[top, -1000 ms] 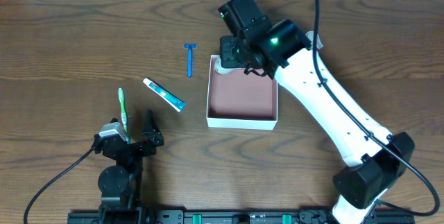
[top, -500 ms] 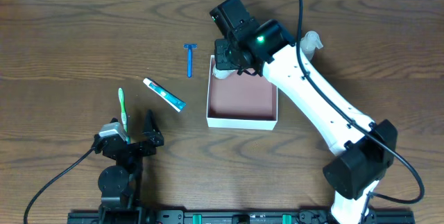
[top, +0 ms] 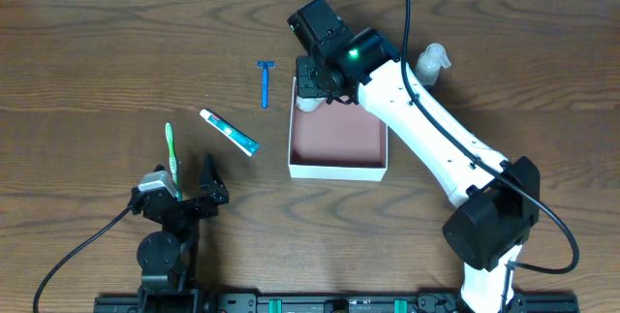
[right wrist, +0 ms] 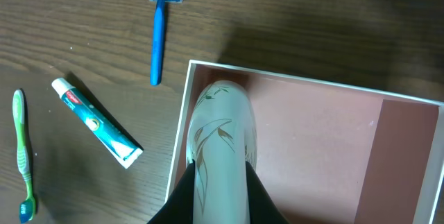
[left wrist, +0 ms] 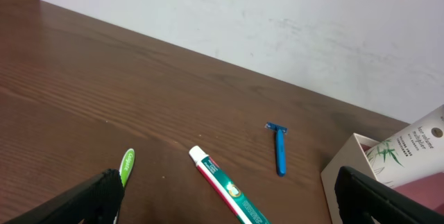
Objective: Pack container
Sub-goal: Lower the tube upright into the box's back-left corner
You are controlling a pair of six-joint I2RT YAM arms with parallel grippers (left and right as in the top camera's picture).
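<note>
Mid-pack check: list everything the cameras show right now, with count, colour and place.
container: 1, white outside, pink inside, mid-table.
lotion tube: 1, white with leaf print, at the container's far-left corner.
razor: 1, blue, left of the container.
toothpaste tube: 1, white and teal, left of the container.
toothbrush: 1, green, by the left claw.
small bottle: 1, whitish, beyond the right arm.
table: 1, brown wood.
left claw: 1, black, open, near front left.
right claw: 1, black, shut on the lotion tube.
</note>
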